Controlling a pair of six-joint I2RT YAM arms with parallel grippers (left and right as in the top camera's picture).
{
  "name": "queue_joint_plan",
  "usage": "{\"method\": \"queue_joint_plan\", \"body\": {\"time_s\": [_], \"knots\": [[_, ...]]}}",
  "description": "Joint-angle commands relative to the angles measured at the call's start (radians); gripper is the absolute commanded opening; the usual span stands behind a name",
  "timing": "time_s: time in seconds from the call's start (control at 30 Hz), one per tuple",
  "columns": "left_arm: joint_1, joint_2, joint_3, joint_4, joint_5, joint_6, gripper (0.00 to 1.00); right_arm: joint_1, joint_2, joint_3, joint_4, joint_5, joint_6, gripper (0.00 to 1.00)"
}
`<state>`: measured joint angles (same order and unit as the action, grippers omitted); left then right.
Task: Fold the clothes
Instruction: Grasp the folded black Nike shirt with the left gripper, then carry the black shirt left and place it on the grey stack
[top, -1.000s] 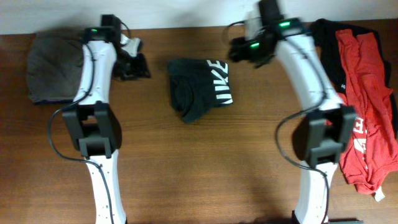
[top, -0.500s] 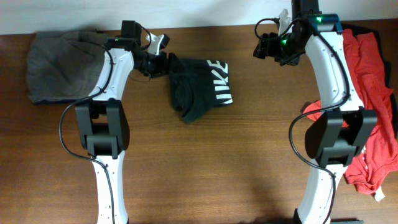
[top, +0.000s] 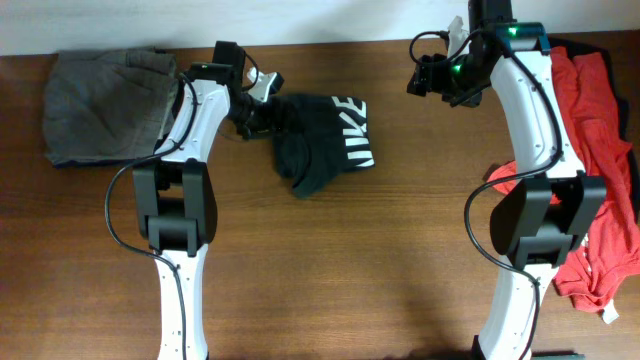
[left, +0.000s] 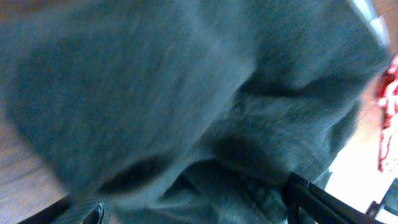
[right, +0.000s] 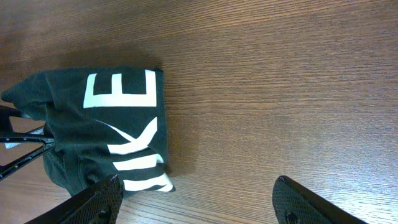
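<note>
The black T-shirt (top: 330, 140) with white lettering lies crumpled on the wooden table (top: 400, 250), back centre. My left gripper (top: 265, 112) is at its left edge. In the left wrist view dark cloth (left: 186, 93) fills the frame, blurred, and the left gripper (left: 186, 200) has its jaws wide apart around a fold. My right gripper (top: 428, 80) hovers to the right of the shirt. It is also open (right: 198, 186) over bare wood, with the lettered shirt (right: 112, 124) to its left.
A grey garment (top: 95, 110) lies bunched at the back left corner. Red T-shirts (top: 600, 130) sprawl along the right edge over another black garment (top: 528, 52). Both arm bases stand near the front edge.
My left gripper moved right from beside the grey garment to the black shirt's left edge, and its jaws opened. My right arm swung right, then held still.
</note>
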<state>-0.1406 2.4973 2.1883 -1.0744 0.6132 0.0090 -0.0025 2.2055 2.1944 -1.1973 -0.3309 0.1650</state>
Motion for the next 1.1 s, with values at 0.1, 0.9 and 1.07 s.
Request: {"method": "queue_joint_plan", "body": {"time_s": [0.1, 0.9, 1.07], "knots": [[-0.019, 0.012, -0.027, -0.036, -0.069, 0.061, 0.86, -0.003, -0.004, 0.008, 0.000, 0.007, 0.005, 0.82], [-0.083, 0.012, -0.130, 0.225, -0.165, -0.017, 0.01, -0.003, -0.003, 0.008, -0.005, 0.029, -0.004, 0.84], [-0.064, 0.010, -0.085, 0.221, -0.095, -0.020, 0.00, -0.003, -0.003, 0.008, -0.016, 0.034, -0.030, 0.83]]}}
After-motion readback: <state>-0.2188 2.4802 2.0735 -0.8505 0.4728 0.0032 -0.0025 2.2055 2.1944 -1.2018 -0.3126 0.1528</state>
